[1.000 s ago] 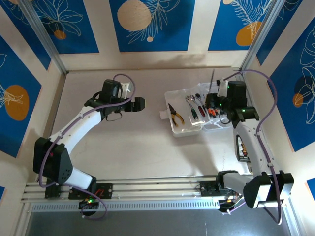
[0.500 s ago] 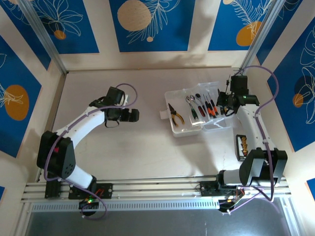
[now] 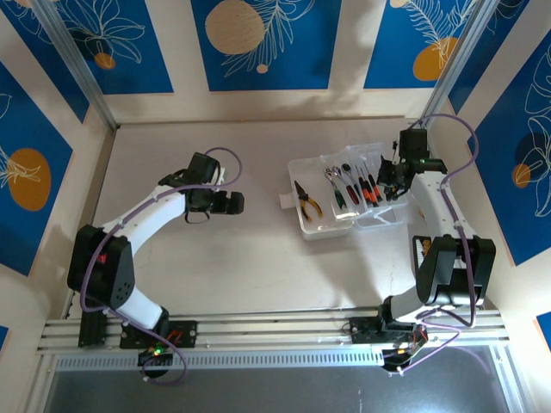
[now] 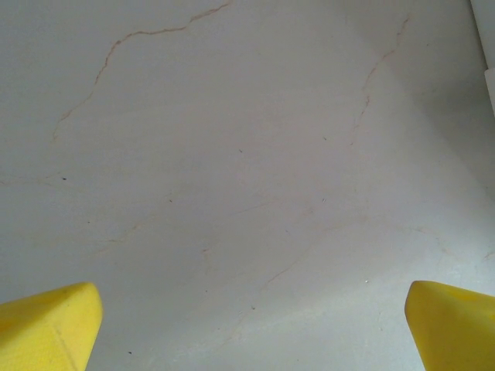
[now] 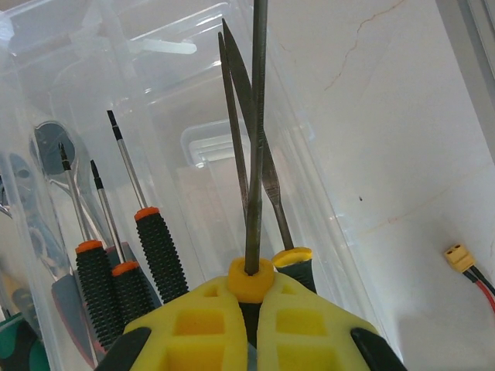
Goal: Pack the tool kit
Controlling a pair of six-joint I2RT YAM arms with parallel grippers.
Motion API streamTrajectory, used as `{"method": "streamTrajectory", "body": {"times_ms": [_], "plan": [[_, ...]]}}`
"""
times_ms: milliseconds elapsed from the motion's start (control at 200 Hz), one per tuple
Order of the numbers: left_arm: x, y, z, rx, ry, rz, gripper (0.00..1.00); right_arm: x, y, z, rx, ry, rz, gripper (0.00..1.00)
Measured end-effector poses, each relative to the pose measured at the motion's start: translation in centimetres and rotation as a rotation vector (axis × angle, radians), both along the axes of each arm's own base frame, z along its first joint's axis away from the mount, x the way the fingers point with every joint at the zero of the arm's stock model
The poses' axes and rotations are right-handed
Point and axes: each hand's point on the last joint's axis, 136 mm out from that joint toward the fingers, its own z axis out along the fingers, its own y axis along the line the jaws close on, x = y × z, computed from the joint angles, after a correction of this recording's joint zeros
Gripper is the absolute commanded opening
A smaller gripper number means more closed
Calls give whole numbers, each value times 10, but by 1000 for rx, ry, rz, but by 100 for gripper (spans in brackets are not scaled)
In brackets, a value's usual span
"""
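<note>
The right end effector [image 5: 251, 321] is clamped on a long tool [image 5: 257, 116]. Its yellow fingers are pressed together just below the tool's yellow collar, and the metal shaft runs out over the right-hand part of the clear case [image 5: 313, 185]. The step in hand looks like laying this tool in with the rest. To do it well, I would lower the shaft until it lies parallel with the screwdrivers [image 5: 158, 251], handle end nearest the arm. I would let go only once the handle rests on the case floor, since a drop from height could bounce it out or throw it across the others. Two slim blades [image 5: 236, 116] lie right beside the held shaft, and a second yellow-collared handle sits just beside the fingers, so the fingers should part gently or they may drag these along. The case wall on the right is close to the fingers and may catch them on the way down. From above, the case [image 3: 320, 225] sits on the desk [image 3: 258, 267] right of centre, with the pliers [image 3: 307, 200] in its left part, the wrench [image 3: 331, 178] next to them and the screwdrivers toward the right. A yellow connector [image 5: 459, 254] on red and black wire lies on the desk outside the case, out of the way. The left end effector [image 4: 251, 317] hangs over bare desk with its fingers wide apart, holding nothing, well apart from the case.
</note>
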Motion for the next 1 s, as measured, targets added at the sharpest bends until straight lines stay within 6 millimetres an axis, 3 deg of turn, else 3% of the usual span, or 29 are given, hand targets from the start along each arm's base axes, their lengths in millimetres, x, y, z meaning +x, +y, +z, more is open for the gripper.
{"method": "streamTrajectory", "body": {"times_ms": [320, 1000], "plan": [[0, 0, -3, 2, 7, 0, 100, 3, 1, -8, -38, 24, 9, 0], [-1, -3, -4, -11, 15, -9, 100, 6, 4, -6, -216, 37, 46, 0]]}}
